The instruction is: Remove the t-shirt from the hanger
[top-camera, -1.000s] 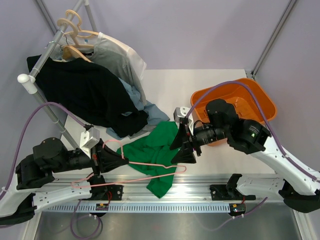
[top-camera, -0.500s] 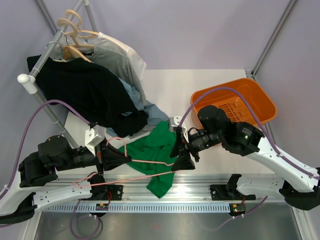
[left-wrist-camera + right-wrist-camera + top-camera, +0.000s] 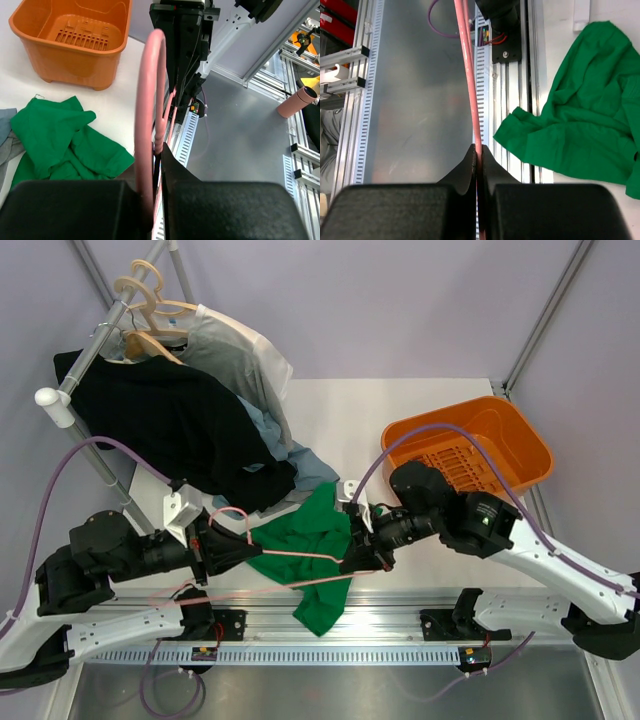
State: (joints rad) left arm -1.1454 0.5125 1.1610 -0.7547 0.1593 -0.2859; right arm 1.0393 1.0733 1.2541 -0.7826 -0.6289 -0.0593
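The left pincer (image 3: 155,197) was seen closed tight on the hook end of the thin pink wire hanger (image 3: 149,95), its two black fingers pressed to the wire with no gap left. The right pincer (image 3: 479,159) was likewise clamped shut on the wire at the hanger's opposite shoulder. Between the two grips the hanger's long axis was laid left to right, roughly parallel to the near edge of the white tabletop (image 3: 400,410). The bright green short-sleeved cotton t-shirt (image 3: 305,540) was found crumpled at the middle of the near edge, beneath the wire, with one flap hung over that edge. It lay to the right of the left pincer and to the left of the right pincer, so that it was flanked by both. The right pincer was judged slightly the nearer, its fingertips being placed at the cloth's right margin. Whether the wire was threaded through the neck or a sleeve, or merely held above the cloth, could not be told. The coming move was judged to turn on that left-to-right axis: the wire would have to be drawn clear along or above it while the cloth was left on the tabletop.
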